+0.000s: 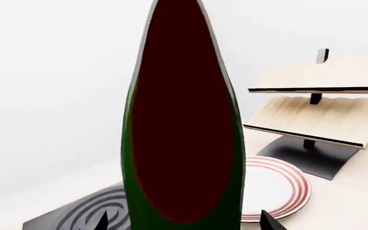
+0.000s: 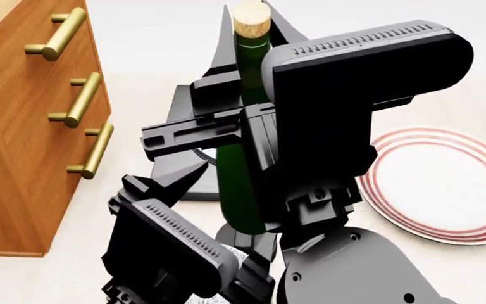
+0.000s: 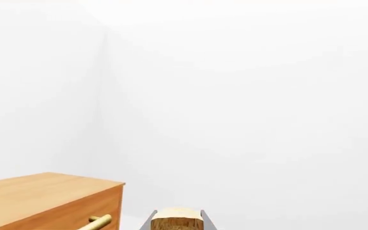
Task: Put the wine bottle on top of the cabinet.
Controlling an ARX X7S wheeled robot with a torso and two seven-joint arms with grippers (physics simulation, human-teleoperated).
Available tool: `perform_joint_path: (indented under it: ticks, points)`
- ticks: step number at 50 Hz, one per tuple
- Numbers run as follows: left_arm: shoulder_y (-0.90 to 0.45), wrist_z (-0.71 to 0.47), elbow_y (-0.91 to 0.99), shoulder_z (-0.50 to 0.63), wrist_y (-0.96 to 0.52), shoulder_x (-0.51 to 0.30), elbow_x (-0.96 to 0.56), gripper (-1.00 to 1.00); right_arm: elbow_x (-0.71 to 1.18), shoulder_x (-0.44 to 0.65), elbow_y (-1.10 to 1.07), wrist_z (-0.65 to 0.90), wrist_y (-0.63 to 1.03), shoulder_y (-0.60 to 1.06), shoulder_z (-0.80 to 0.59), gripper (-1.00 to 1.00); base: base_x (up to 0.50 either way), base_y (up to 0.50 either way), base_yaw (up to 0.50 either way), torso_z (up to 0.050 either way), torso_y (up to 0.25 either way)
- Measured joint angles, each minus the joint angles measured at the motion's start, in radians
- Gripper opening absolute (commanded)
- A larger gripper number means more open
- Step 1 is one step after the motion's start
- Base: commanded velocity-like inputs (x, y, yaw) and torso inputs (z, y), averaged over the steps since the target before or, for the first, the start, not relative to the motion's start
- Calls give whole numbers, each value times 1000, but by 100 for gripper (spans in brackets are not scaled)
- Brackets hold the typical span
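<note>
Nearest you in the head view, the left claw [image 2: 162,183] sits at about 7 o'clock from the wine bottle [image 2: 245,145]. Its wrist view has two dark fingertips [image 1: 268,221] flanking the bottle's lower body, glass filling the gap. Looks like it's pinching the bottle, but actual contact is out of shot.

The right claw [image 2: 218,136] is higher up, around the neck and shoulder. Its black housing hides the fingers, so I can't tell whether it's spread or pressed together. Its wrist view only catches the cork [image 3: 177,219] between two grey finger edges.

The bottle stands upright between both arms. Its base is hidden, so I can't say if it's off the desk [image 2: 142,209].

Handling, as a judgement: glass, rigid, smooth and slippery, fragile, probably heavy with the weight low. Grip the wide body, not the slim neck. Keep it vertical, since a tilt invites slip.

The striped plate [image 2: 445,183] lies at 3 o'clock from the bottle, just beside the arms. A dark mat with ring pattern [image 1: 85,215] is under and behind the bottle.

The cabinet [image 2: 23,139] is at 9 o'clock, with brass bar handles [image 2: 91,149] sticking out toward the arms. The right wrist view shows its top [image 3: 43,184] flat and bare, white wall behind.

Furthest out is a pale wood tiered rack [image 1: 325,110], well apart from your path.

You'd need to lift straight up past the handles and top edge before swinging toward 9 o'clock.
</note>
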Motion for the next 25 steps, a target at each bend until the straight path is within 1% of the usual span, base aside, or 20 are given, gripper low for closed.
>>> perform_joint_path:
  ticks: [13, 25]
  points:
    - [-28, -19, -60, -19, 42, 12, -71, 100, 10, 6, 1, 7, -4, 0, -2, -100, 0, 0, 0, 1, 1]
    - [-47, -44, -80, -13, 63, 8, -121, 100, 18, 13, 5, 13, -10, -2, -4, -100, 0, 0, 0, 0, 1]
